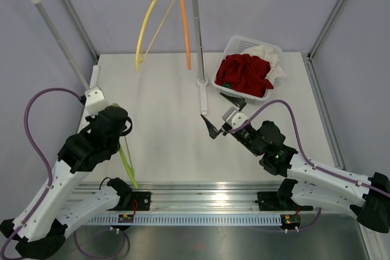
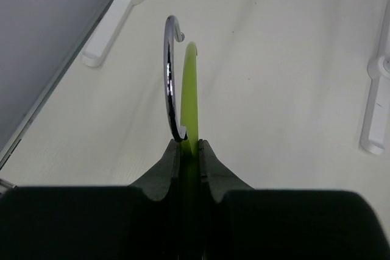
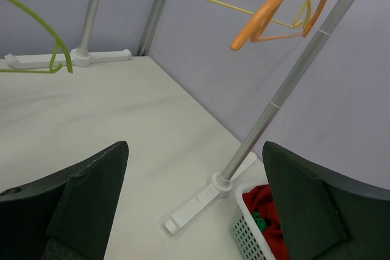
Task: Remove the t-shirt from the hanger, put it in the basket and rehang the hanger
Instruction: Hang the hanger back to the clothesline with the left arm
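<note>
The lime-green hanger [image 2: 190, 89] is being gripped by the left gripper [image 2: 190, 145]. Its fingers are nearly closed on the plastic, right where the chrome hook [image 2: 169, 77] is joining it. The red t-shirt [image 1: 244, 74] is lying well apart from this hanger, in the white basket [image 1: 234, 44], near the right gripper [image 1: 222, 114], whose fingers are being held wide apart with nothing between them. The grip itself is being shown only in the left wrist view; from above it is being hidden by the arm.

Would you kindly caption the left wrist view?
Left fingers clamp the green hanger just below its chrome hook.
</note>
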`<state>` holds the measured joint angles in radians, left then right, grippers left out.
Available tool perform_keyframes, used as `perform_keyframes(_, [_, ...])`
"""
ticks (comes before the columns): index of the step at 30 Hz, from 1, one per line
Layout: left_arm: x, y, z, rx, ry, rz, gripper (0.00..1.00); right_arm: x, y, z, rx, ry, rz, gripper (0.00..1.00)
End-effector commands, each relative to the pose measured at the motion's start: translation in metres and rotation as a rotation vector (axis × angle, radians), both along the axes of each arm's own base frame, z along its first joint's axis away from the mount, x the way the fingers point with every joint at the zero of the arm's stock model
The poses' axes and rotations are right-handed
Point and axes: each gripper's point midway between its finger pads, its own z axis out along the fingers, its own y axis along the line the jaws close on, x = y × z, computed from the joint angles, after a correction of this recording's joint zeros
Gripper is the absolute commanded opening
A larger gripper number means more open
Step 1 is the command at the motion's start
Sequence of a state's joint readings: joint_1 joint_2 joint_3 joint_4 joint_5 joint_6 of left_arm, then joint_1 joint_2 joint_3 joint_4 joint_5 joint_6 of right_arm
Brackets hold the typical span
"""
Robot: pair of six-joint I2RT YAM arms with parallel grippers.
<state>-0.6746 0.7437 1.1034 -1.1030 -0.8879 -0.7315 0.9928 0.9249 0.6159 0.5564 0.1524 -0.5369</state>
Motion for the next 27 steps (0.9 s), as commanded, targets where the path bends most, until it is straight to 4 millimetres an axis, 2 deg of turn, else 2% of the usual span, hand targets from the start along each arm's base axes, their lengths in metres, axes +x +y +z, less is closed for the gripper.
perform_keyframes(1, [0.028, -0.003, 0.030, -0.005, -0.077, 0.005, 0.00, -0.007, -0.001, 0.034, 0.085, -0.049, 0.026, 0.99])
perform_keyframes(2, [0.036, 0.000, 0.028, -0.032, -0.062, 0.007, 0.00, -0.007, -0.002, 0.035, 0.087, -0.052, 0.027, 1.00])
perform_keyframes(4, [0.051, 0.007, 0.037, -0.045, -0.086, 0.013, 0.00, -0.008, -0.002, 0.038, 0.090, -0.055, 0.031, 1.00])
perform_keyframes(7, [0.070, 0.037, 0.038, -0.072, -0.058, 0.073, 0.00, -0.009, -0.005, 0.045, 0.097, -0.063, 0.024, 1.00])
perform_keyframes(12, [0.117, 0.022, 0.054, -0.092, -0.108, -0.062, 0.00, -0.013, -0.012, 0.058, 0.114, -0.080, 0.024, 0.99])
perform_keyframes(16, [0.139, 0.034, 0.062, -0.059, -0.112, -0.056, 0.00, -0.015, -0.017, 0.063, 0.110, -0.082, 0.017, 0.99])
perform_keyframes(17, [0.147, 0.026, 0.070, -0.083, -0.150, -0.117, 0.00, -0.016, -0.019, 0.066, 0.114, -0.087, 0.013, 1.00])
perform_keyframes(20, [0.156, 0.023, 0.081, -0.084, -0.204, -0.157, 0.00, -0.015, -0.022, 0.068, 0.116, -0.089, -0.004, 0.99])
perform_keyframes(23, [0.158, 0.030, 0.092, -0.036, -0.250, -0.150, 0.00, -0.013, -0.026, 0.074, 0.124, -0.097, -0.026, 1.00])
perform_keyframes(24, [0.159, 0.030, 0.090, -0.001, -0.250, -0.169, 0.00, -0.011, -0.027, 0.076, 0.127, -0.098, -0.035, 0.99])
perform_keyframes(27, [0.161, 0.024, 0.109, 0.024, -0.339, -0.216, 0.00, -0.009, -0.027, 0.082, 0.121, -0.110, -0.051, 1.00])
